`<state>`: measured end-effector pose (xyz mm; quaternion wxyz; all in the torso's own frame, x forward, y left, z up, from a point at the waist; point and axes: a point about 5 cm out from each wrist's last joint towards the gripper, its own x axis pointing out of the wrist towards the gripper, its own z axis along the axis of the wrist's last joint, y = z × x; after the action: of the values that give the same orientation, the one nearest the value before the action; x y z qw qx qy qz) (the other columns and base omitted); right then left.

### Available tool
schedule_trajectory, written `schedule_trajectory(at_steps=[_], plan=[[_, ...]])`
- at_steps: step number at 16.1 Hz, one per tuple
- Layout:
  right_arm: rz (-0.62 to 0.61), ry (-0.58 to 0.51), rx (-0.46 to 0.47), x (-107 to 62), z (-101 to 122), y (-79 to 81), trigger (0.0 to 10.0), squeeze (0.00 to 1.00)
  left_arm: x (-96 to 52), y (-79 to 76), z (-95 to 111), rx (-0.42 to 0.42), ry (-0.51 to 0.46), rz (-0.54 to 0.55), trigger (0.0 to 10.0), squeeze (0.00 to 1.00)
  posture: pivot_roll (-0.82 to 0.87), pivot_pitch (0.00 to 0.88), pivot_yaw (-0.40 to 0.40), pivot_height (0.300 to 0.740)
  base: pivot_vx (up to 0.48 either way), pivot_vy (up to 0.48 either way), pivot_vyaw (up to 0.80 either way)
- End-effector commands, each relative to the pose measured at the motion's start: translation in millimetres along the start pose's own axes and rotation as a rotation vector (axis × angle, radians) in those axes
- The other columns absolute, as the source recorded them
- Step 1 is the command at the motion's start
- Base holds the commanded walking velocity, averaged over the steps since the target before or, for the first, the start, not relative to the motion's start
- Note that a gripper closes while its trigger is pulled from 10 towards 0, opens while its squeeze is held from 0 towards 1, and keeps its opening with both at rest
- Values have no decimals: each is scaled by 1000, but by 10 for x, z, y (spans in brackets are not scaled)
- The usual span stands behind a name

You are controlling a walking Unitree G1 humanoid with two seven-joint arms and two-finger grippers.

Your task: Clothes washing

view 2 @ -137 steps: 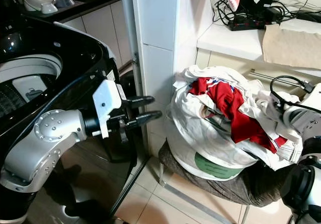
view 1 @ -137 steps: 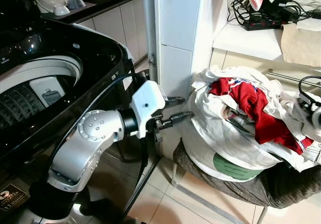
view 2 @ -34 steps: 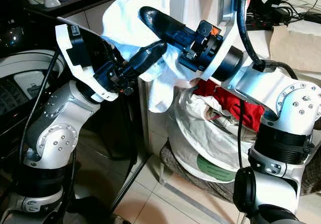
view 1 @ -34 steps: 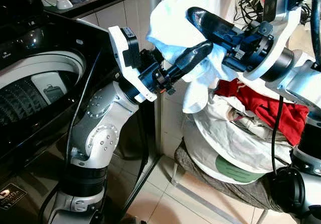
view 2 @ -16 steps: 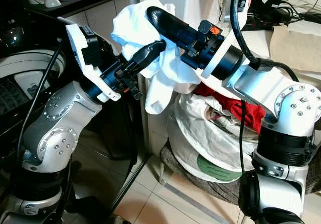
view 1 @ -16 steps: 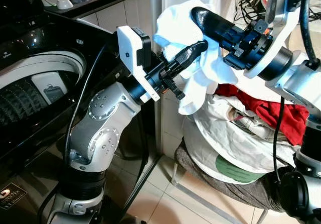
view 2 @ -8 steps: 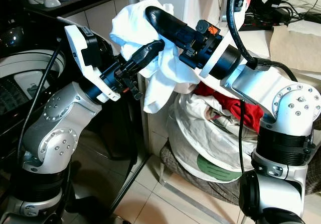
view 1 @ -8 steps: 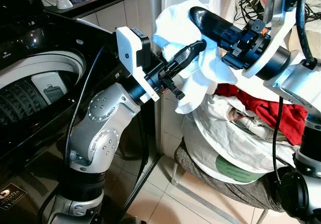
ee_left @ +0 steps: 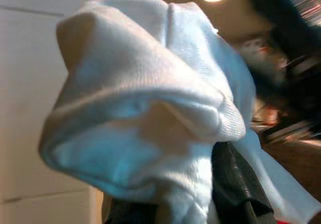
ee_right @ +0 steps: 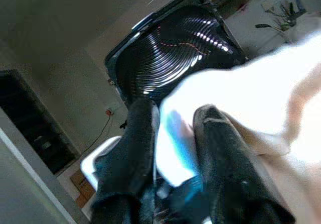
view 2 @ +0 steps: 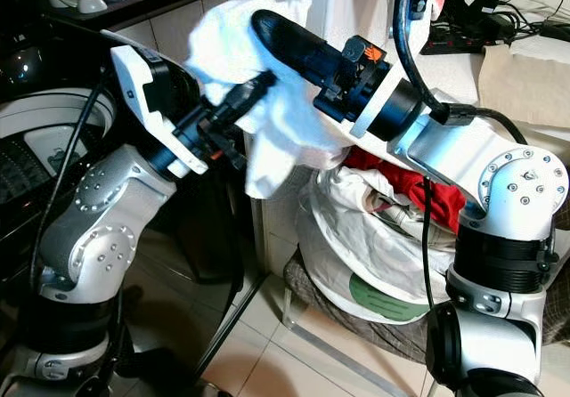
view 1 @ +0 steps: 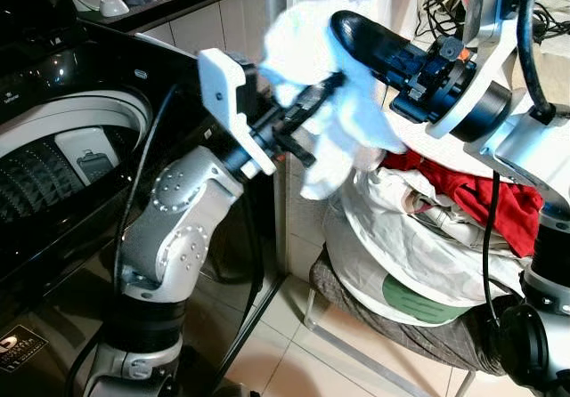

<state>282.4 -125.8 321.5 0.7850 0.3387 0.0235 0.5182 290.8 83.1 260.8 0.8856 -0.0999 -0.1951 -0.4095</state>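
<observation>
Bunching into soft folds, the white cloth (view 1: 334, 103) is clamped by left claw (view 1: 313, 94) and right claw (view 2: 267, 36).

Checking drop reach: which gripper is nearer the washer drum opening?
Left. The left gripper, pinching the white garment, is just past the washer's right edge. The right gripper holds the same garment farther right, above the laundry pile.
</observation>
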Motion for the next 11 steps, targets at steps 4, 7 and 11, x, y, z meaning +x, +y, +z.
schedule_trajectory(at_steps=[4, 7, 11], plan=[[-36, -92, -125, -101, 283, 49, 10000, 1000, -36, 145, 95, 50, -39, 69, 0, 322, -21, 0, 35, 740, 0, 0, 0], [-106, -224, -187, -237, 515, 3, 10000, 0, -38, 336, 217, 125, -65, 145, 0, 173, -22, 0, 34, 740, 0, 0, 0], [-88, -159, -216, -190, 372, 27, 10000, 0, 116, 1156, 1296, 788, -130, 491, 0, 0, -9, 0, 23, 740, 0, 0, 0]])
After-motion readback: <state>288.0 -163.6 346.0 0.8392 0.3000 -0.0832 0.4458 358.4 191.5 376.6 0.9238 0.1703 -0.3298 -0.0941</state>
